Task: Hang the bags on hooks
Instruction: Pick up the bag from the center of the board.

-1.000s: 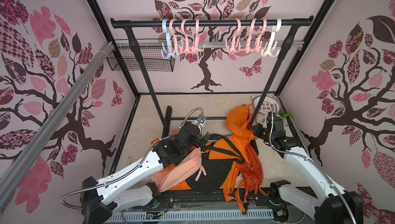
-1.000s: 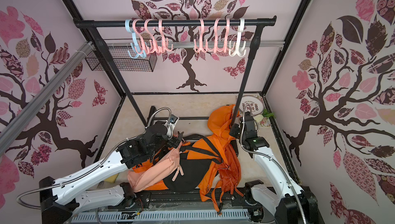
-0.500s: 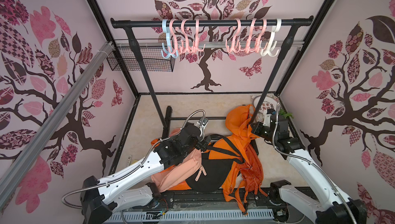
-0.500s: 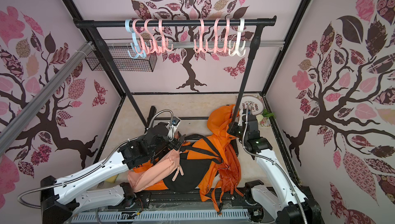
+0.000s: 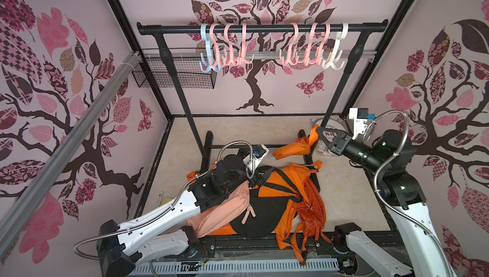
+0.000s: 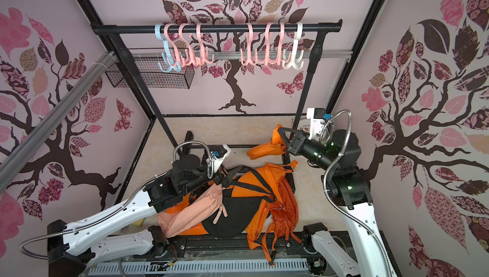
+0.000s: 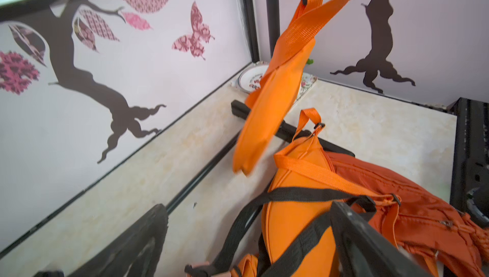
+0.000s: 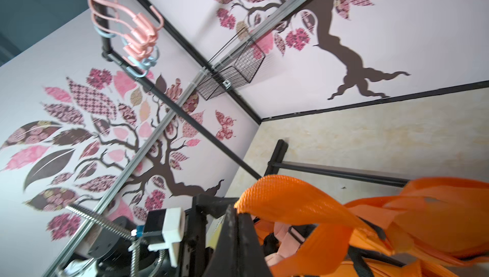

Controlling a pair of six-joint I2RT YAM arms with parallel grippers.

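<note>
Right hand [image 5: 317, 130]: clenched on the strap [image 5: 312, 136] of one orange bag [image 5: 291, 150]; holds it up off the bench [image 5: 238, 130], tilted, well below the hooks. Cannot tell whether its low end touches the pile. Left hand [image 6: 229, 177]: released, jaws wide, hovers over the black straps of the pile, grasps nothing.

Counted on the one black rail [image 5: 264, 28]: eight hooks, namely one blue [image 5: 205, 50], six pink [image 5: 293, 48], one white [image 5: 341, 48], in two groups of four.

Counted on the bench: a pile of at least three more bags, bright orange with black straps [image 5: 280, 185], darker orange [image 5: 311, 209] and peach [image 5: 225, 209]; also a black panel [image 5: 259, 217], owner unclear.

Around: one wire basket [image 5: 180, 76] on the back wall, one patterned plate [image 7: 251, 76] in the far corner behind the held bag.

In the way: the rack's right post [image 5: 341, 85], just beside the right hand, and the rack's foot bar [image 7: 285, 130] beneath the hanging bag
</note>
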